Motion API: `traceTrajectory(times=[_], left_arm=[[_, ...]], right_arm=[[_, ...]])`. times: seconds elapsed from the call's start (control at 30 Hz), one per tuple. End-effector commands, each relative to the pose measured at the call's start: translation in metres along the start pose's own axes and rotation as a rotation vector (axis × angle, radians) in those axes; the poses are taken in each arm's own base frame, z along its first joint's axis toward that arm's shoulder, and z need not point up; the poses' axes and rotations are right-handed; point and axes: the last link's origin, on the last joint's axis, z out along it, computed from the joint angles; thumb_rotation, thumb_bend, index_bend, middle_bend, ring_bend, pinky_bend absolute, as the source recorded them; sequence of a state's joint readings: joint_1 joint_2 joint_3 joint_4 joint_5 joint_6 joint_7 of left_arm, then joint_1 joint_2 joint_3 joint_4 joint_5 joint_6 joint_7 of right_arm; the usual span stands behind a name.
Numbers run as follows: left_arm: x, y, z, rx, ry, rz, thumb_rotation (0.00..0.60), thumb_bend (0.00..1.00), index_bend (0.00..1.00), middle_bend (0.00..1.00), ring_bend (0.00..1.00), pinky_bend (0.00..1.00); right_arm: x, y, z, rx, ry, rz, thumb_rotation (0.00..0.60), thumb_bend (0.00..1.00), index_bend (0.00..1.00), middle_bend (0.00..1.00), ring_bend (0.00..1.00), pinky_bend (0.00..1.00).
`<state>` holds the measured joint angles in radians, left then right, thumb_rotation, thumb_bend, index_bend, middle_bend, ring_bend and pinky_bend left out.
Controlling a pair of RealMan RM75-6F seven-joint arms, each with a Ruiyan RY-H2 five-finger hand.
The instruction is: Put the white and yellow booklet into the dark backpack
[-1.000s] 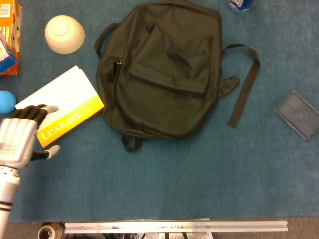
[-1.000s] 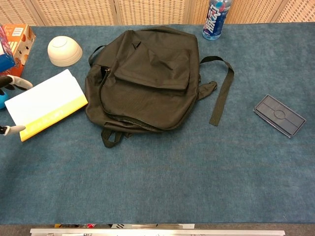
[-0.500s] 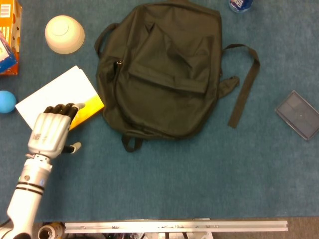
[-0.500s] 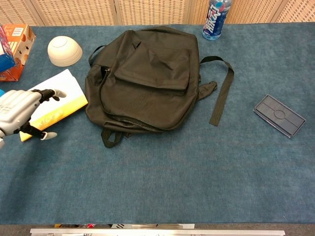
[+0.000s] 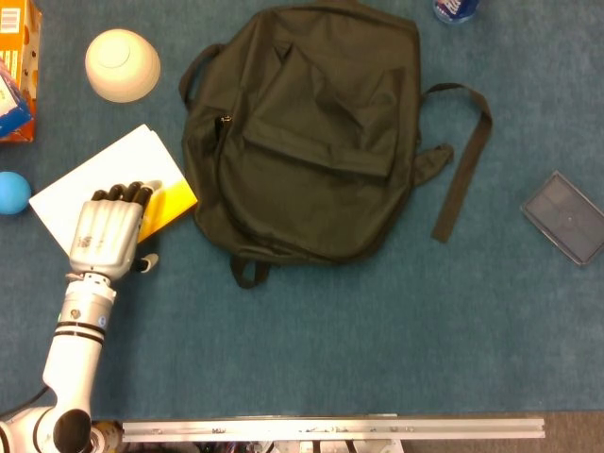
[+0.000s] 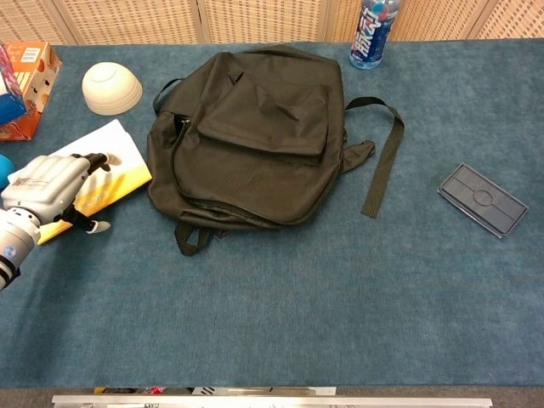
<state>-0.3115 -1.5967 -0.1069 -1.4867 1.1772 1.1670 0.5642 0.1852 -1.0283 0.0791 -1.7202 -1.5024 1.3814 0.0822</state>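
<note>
The white and yellow booklet (image 5: 104,177) (image 6: 121,144) lies flat on the blue cloth, just left of the dark backpack (image 5: 311,132) (image 6: 255,127). My left hand (image 5: 106,236) (image 6: 47,187) lies palm down over the booklet's yellow band, hiding most of it. Its dark fingertips (image 5: 123,193) point onto the cover, and the thumb sticks out past the booklet's near edge; nothing is gripped. The backpack lies flat with its front pocket up, and a zip pull shows on its left side. My right hand appears in neither view.
A white bowl (image 5: 122,64) (image 6: 111,87) sits behind the booklet. An orange box (image 5: 19,66) (image 6: 30,85) and a blue ball (image 5: 11,192) are at the far left. A bottle (image 6: 373,34) stands behind the backpack, and a grey flat case (image 5: 566,217) (image 6: 482,200) lies at the right.
My left hand has moved in from the left edge, rightward over the booklet's yellow band. The booklet and backpack have not shifted.
</note>
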Motion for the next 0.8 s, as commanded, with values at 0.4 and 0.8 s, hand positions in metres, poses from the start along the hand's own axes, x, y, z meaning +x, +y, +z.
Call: traceTrajectory(times=[0.4,0.8], left_arm=[[-0.005,-0.008,0.012,0.048,-0.009,0.007,0.6,0.1,0.19,0.25,0.24,0.3],[-0.003,-0.034,0.007,0.12,0.008,0.023,0.6,0.2,0.22,0.28,0.24,0.3]], right_arm=[[0.001,-0.001,-0.002,0.001,0.002,0.015,0.6,0.04,0.27,0.35,0.2,0.26],[0.003,-0.002,-0.003,0.0,0.007,0.017,0.6,0.03,0.27,0.35,0.2,0.26]])
